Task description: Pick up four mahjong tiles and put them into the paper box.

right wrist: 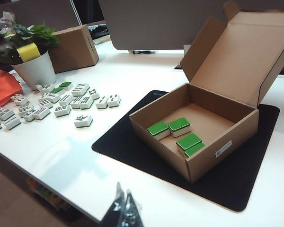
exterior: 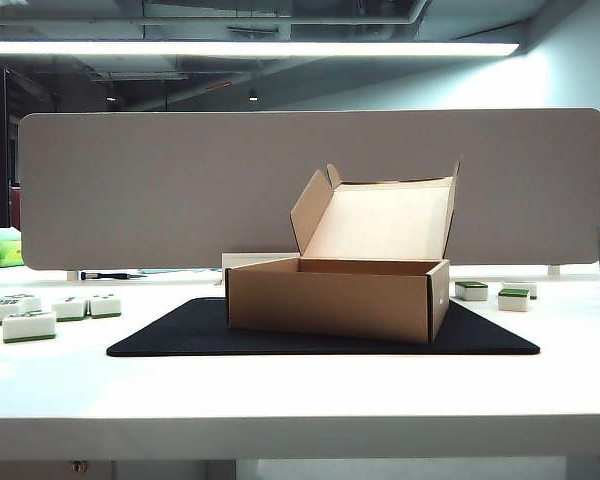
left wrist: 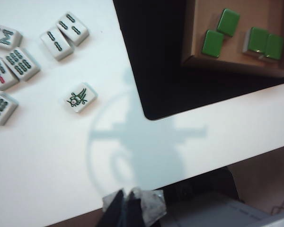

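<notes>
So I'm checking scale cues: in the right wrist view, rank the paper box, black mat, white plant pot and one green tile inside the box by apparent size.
1. Black mat
2. Paper box
3. White plant pot, though it sits farther from the camera
4. Green tile

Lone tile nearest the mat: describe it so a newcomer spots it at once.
Start at the black mat under the open paper box. On the white table beside the mat lies a spread of face-up tiles. The lone tile sits apart from them, nearest the mat, its white face showing a green bird-like figure rather than bars or dots.
</notes>
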Controlling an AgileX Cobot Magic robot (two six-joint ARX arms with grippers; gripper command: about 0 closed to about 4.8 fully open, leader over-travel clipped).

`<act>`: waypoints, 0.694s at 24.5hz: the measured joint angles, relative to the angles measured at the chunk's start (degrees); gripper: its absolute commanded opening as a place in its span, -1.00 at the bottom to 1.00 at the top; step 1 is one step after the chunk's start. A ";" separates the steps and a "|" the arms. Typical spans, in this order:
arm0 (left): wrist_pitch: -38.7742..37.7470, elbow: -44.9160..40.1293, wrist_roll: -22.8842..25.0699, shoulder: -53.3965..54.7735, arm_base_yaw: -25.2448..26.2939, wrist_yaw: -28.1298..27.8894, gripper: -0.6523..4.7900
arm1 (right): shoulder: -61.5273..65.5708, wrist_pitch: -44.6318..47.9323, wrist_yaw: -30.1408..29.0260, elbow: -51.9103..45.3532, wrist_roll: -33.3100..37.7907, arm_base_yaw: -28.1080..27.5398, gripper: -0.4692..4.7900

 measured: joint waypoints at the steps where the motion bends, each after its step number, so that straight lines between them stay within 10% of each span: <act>1: 0.04 -0.42 0.04 -2.14 0.00 -0.04 -0.78 | 0.61 1.01 0.04 -0.28 0.00 0.00 -0.83; 6: 0.50 -3.76 0.22 -13.51 -0.02 -0.02 -0.78 | 2.27 2.32 3.48 -1.25 -0.02 0.00 -0.83; 17: 18.73 -39.95 0.26 -47.19 -0.02 -2.58 -0.78 | 2.34 3.26 7.50 -2.10 -0.02 0.02 -0.82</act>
